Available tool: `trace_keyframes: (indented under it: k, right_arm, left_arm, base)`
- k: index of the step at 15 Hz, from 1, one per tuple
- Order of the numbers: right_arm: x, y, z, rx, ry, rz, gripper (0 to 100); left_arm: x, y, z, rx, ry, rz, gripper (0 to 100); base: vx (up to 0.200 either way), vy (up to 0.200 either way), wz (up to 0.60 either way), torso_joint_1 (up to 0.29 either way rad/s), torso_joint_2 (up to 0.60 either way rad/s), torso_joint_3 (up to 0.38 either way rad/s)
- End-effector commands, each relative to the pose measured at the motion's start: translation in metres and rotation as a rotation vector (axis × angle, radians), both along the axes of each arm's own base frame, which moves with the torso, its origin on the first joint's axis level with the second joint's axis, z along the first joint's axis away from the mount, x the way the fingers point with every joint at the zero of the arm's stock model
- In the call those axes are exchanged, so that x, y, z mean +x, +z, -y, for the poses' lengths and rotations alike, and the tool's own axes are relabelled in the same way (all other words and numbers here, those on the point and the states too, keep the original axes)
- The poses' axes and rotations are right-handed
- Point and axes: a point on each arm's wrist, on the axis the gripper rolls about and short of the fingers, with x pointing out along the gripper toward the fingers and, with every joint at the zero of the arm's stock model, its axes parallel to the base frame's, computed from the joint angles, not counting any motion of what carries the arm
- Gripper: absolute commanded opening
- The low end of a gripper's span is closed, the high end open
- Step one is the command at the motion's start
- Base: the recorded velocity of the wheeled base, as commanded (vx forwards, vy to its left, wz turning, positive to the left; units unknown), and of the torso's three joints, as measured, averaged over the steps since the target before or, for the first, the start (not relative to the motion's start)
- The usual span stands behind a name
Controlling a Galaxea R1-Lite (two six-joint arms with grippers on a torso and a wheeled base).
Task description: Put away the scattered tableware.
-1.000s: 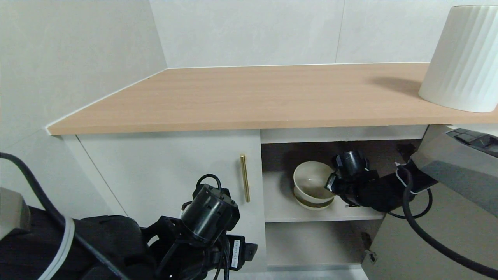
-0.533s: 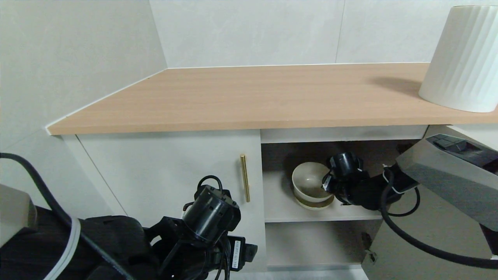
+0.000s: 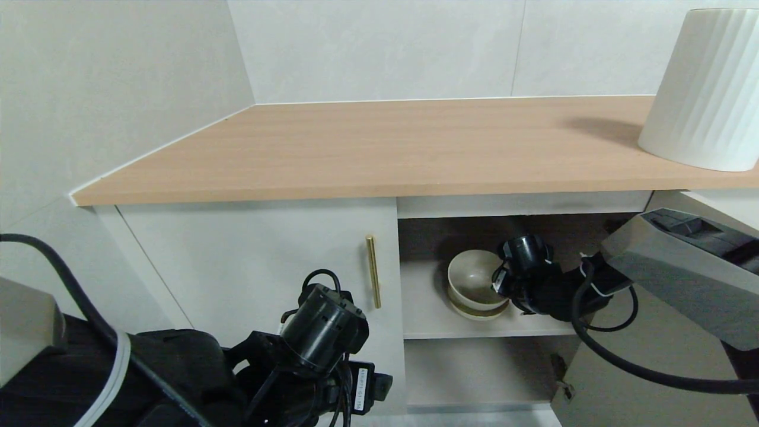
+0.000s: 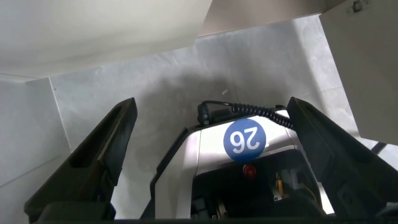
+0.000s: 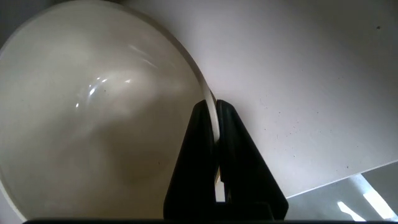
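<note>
A cream bowl (image 3: 471,279) is tilted inside the open cabinet, on top of another bowl (image 3: 478,309) that rests on the upper shelf (image 3: 427,314). My right gripper (image 3: 497,283) reaches into the cabinet from the right and is shut on the upper bowl's rim. The right wrist view has both fingers (image 5: 211,155) pinching the thin rim of the bowl (image 5: 93,124). My left gripper (image 4: 211,162) is open and empty, held low in front of the closed left door, fingers spread wide.
The wooden countertop (image 3: 385,148) carries a white ribbed container (image 3: 705,89) at the right. The left cabinet door (image 3: 267,267) with a brass handle (image 3: 373,270) is closed. The right door (image 3: 652,362) stands swung open. A lower shelf (image 3: 480,373) lies below.
My right gripper has carried the cream bowl slightly left and deeper into the cabinet, settling it lower onto the bowl beneath. The left arm has barely moved.
</note>
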Motion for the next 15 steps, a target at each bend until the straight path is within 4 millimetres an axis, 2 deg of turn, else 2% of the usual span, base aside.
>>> trace_keyframes:
  k: [1,10,11,15]
  right_arm:
    - [0.0001,-0.0002,-0.0002,0.000,0.001,0.000,0]
    - [0.0002,0.0002,-0.0024,-0.001,0.007,0.003,0]
    - [-0.0008,0.0007,-0.0028,-0.002,0.009,0.001,100]
    - [-0.0049,0.0047,-0.0062,0.001,0.018,0.004,100]
  left_arm:
    - [0.0003,-0.0002,0.0003,0.000,0.001,0.000,100]
    - [0.0003,-0.0002,0.0003,0.000,0.001,0.000,100]
    - [0.0003,-0.0002,0.0003,-0.001,0.002,0.000,100]
    - [0.0003,-0.0002,0.0003,-0.001,0.002,0.000,100]
  base:
    - [0.000,0.000,0.00,0.000,0.00,0.000]
    - [0.000,0.000,0.00,0.000,0.00,0.000]
    - [0.000,0.000,0.00,0.000,0.00,0.000]
    - [0.000,0.000,0.00,0.000,0.00,0.000]
